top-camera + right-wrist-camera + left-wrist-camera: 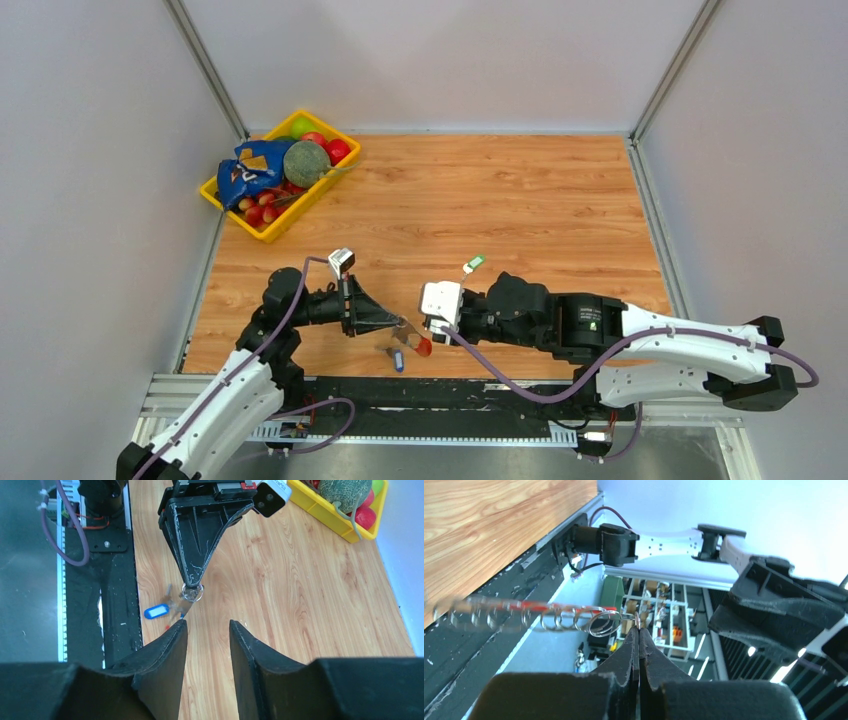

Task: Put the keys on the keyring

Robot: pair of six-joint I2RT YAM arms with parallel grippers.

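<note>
Left wrist view: keyring being offered up for threading

Left jaws are clamping fully shut on the keyring (599,621), apparently lifting it off the bench (520,200) so a key can reach it. Right jaws are standing half apart, empty, facing it. Blue key (156,611) is lying under the left jaws, and green key (475,263) is lying beside the right jaws.

Robotics lab test cell: a wood-grain table (520,190) boxed in by plain white panels (90,180) on aluminium framing (205,65), a yellow bin (240,222) at its far-left corner; beyond, stocked shelving racks (659,612) under ceiling strip lights (751,651).
</note>
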